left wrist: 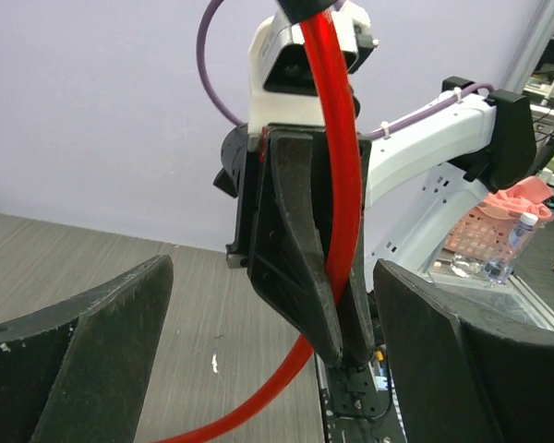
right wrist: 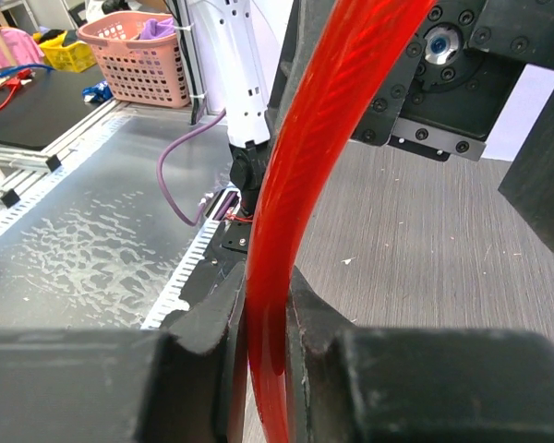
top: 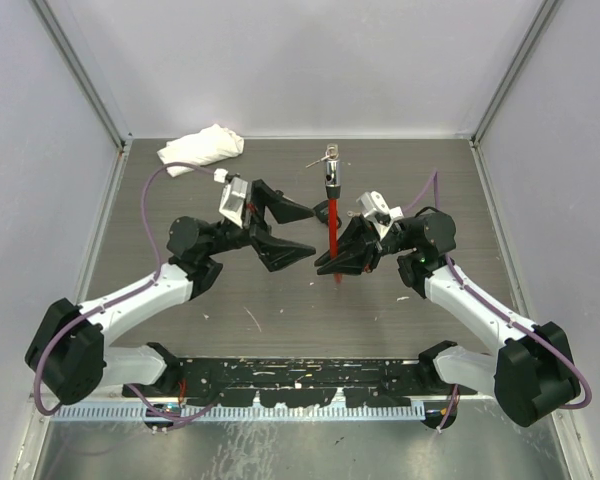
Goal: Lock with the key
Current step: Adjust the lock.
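Grey table (top: 280,305): one red cable lock (top: 332,215), one cloth (top: 202,148) (white, crumpled).

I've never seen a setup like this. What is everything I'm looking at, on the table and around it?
red plastic-coated cable lock: one, red, middle of the table, pinched by the right gripper.
silver keys: small bunch, number unclear, at the lock's far end.
crumpled white cloth: one, white, far left corner.
grey wood-grain table: one, grey, under everything.
pink plastic basket: one, pink, off the table, seen by the right wrist camera.
left gripper: one, black, open, beside the lock.
right gripper: one, black, shut on the lock.
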{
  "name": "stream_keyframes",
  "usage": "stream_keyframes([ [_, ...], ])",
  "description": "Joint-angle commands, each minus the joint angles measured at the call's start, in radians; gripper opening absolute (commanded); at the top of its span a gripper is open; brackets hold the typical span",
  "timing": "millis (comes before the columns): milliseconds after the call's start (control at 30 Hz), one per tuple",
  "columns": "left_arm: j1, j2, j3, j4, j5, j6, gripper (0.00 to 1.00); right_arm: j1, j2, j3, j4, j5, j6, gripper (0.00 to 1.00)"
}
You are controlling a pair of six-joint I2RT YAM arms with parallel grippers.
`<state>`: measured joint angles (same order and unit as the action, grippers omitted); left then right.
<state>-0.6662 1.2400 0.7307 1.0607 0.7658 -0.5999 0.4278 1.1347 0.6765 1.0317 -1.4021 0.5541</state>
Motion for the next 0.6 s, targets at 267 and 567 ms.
stream_keyframes([
  [267,-0.018,0.189,0.184,0.368,0.120,-0.334,0.72,0.000,0.003,0.019,0.015,0.002,-0.046,0.01],
  [567,-0.086,0.232,0.242,0.369,0.149,-0.346,0.52,0.003,0.015,0.022,-0.025,0.002,-0.075,0.01],
])
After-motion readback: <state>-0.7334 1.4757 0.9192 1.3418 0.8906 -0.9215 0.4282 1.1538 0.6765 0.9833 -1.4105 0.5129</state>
